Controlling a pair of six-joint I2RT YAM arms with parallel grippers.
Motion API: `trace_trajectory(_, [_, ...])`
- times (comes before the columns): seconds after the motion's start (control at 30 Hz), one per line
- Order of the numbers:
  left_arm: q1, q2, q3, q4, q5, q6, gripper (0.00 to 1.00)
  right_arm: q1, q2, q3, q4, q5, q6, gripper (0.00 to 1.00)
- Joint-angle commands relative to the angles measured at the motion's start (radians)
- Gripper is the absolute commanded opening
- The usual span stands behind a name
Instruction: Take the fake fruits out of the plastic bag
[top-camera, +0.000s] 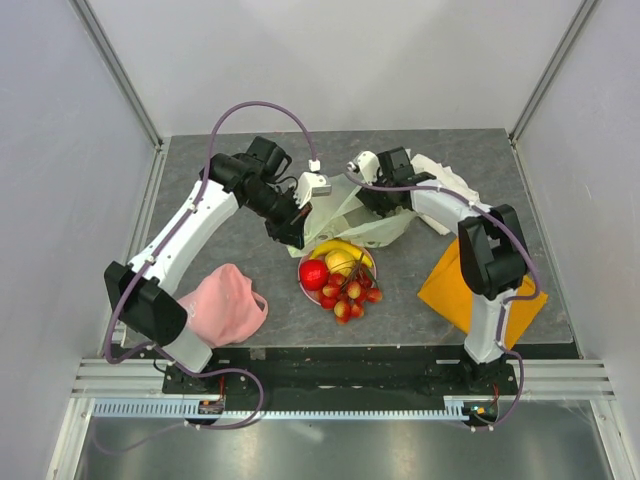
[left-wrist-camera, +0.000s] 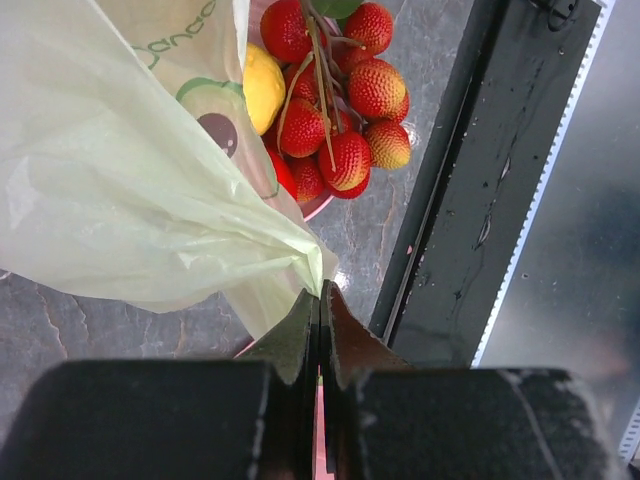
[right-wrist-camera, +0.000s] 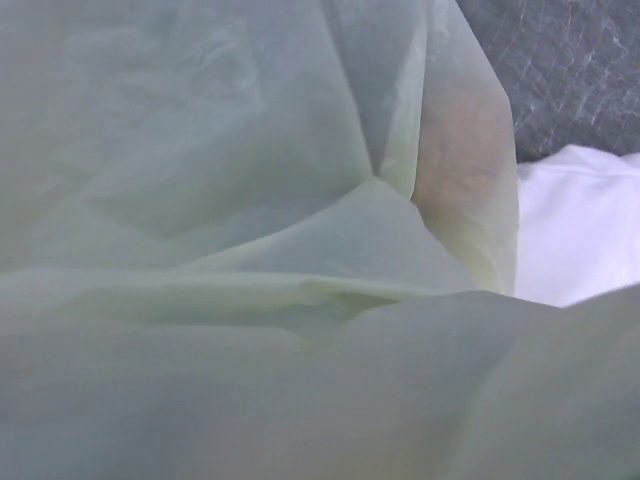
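**Left hand pinches the bag's edge beside a heap of fruit**

The left hand (left-wrist-camera: 320, 305) is closed, its two fingers pressed together on a pointed fold of the plastic bag (left-wrist-camera: 130, 180). That fold is lifted just beside the fruit. In the top view the left hand (top-camera: 299, 215) sits at the bag's near-left edge, and the bag (top-camera: 368, 215) lies crumpled on the grey counter (top-camera: 250, 270) between the two arms.

The fake fruits are outside the bag, heaped on a pink plate (left-wrist-camera: 318, 205) just in front of it. They are a red apple (top-camera: 313, 273), a banana (top-camera: 340, 249) and a red-yellow berry cluster (left-wrist-camera: 340, 120), with a round yellow fruit (left-wrist-camera: 262, 86) touching the bag's printed side.

The right hand (top-camera: 372, 185) is at the bag's far edge. Its own camera sees only pale film and a white cloth (right-wrist-camera: 575, 220), so it cannot be told whether that hand is open or closed.
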Motion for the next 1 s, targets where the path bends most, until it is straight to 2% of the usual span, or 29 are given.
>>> trace_trajectory(0.0, [-0.001, -0.015, 0.003, -0.012, -0.023, 0.046, 0.01, -0.025, 0.072, 0.123, 0.014, 0.005, 0.077, 0.86])
trace_trajectory(0.07, [-0.001, -0.012, -0.003, -0.012, -0.021, 0.048, 0.02, -0.027, 0.107, 0.159, -0.006, -0.015, 0.101, 0.90])
trace_trajectory(0.1, [-0.001, -0.007, -0.004, -0.014, -0.018, 0.048, 0.02, -0.027, 0.124, 0.172, -0.017, -0.010, 0.123, 0.98])
trace_trajectory(0.37, [-0.002, 0.030, 0.029, -0.011, -0.003, 0.029, 0.02, -0.027, 0.262, 0.266, -0.034, 0.011, 0.132, 0.98])
trace_trajectory(0.43, [-0.002, 0.036, 0.035, -0.011, -0.007, 0.028, 0.02, -0.030, 0.283, 0.275, -0.029, 0.016, 0.132, 0.94])
trace_trajectory(0.47, [-0.002, 0.037, 0.038, -0.009, -0.009, 0.028, 0.02, -0.035, 0.284, 0.278, -0.026, 0.011, 0.131, 0.85])
trace_trajectory(0.53, [-0.002, 0.044, 0.045, -0.008, -0.013, 0.025, 0.02, -0.039, 0.265, 0.278, -0.015, 0.002, 0.131, 0.75])
trace_trajectory(0.57, [-0.002, 0.050, 0.049, -0.002, -0.019, 0.020, 0.02, -0.041, 0.251, 0.278, -0.015, -0.019, 0.131, 0.63])
trace_trajectory(0.67, [-0.002, 0.060, 0.054, 0.032, -0.059, -0.006, 0.02, -0.050, 0.156, 0.254, -0.015, -0.076, 0.137, 0.50])
trace_trajectory(0.83, [0.003, 0.080, 0.065, 0.115, -0.153, -0.075, 0.02, -0.062, -0.098, 0.150, -0.078, -0.315, 0.132, 0.48])
trace_trajectory(0.97, [0.010, 0.125, 0.141, 0.167, -0.191, -0.115, 0.02, -0.064, -0.253, 0.030, -0.156, -0.522, 0.088, 0.49])
